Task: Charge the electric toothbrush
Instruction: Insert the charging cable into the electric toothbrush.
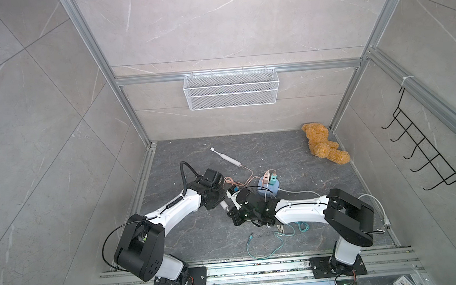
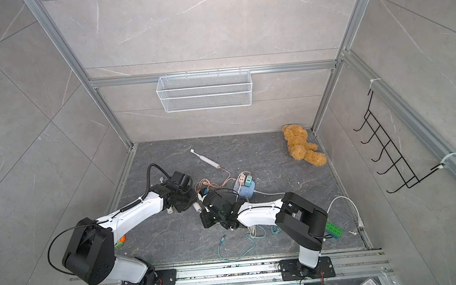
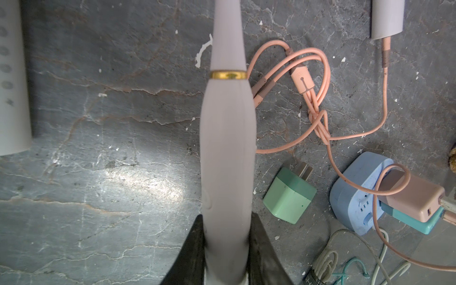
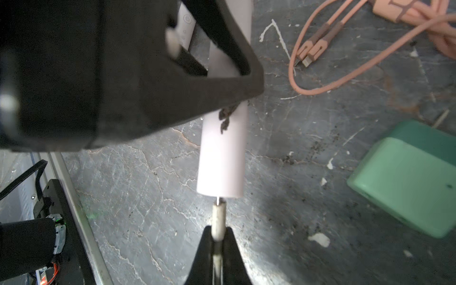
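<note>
Near the middle of the dark stone floor (image 1: 277, 150), an electric toothbrush (image 3: 227, 148) is gripped by the left gripper (image 3: 227, 219). Its two black fingers (image 3: 192, 249) are pressed against the lower part of the pale handle, one on each side. A gold ring (image 3: 228, 74) is seen around the neck of the brush.

From the right wrist camera, the flat bottom end of the handle is shown pointing at the right gripper (image 4: 218, 233), which is pinched tight on a slim white charging plug (image 4: 219, 216). The plug's thin metal pin is met by the base of the handle (whether it is seated inside cannot be told).

Just beside the held brush, a green adapter (image 3: 288, 195) is laid on the floor with its prongs exposed. Beyond it, a blue socket cube (image 3: 352, 197) is seen with a pink adapter (image 3: 414, 197) and a teal adapter (image 3: 417, 223) plugged into it. A pink cable (image 3: 318, 81) is looped and knotted on the floor between them.

Farther back, a second toothbrush (image 1: 226, 157) is laid flat, with a pink lead joined to its base. A teddy bear (image 1: 324, 144) is slumped in the far right corner, and a white wire basket (image 1: 231, 88) is hung on the back wall.
</note>
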Action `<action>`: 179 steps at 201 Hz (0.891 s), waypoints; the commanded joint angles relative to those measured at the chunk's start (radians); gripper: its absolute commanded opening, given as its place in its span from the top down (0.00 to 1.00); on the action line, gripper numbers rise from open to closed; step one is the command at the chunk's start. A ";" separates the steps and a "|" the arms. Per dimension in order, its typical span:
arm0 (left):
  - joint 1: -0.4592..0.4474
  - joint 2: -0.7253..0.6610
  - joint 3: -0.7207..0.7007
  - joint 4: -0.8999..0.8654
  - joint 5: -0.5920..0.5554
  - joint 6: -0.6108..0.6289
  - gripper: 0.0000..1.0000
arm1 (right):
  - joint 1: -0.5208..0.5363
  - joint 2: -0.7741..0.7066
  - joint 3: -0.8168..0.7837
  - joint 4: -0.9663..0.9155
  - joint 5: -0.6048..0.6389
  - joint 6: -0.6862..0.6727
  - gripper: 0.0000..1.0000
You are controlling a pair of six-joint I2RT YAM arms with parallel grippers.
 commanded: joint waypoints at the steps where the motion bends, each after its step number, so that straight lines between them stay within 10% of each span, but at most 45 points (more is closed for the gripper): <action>1: -0.026 -0.035 -0.005 -0.006 0.045 -0.022 1.00 | 0.001 0.001 0.028 -0.029 0.070 -0.006 1.00; 179: -0.123 0.010 -0.041 0.035 0.094 -0.034 1.00 | 0.001 -0.115 -0.066 0.202 0.199 -0.198 1.00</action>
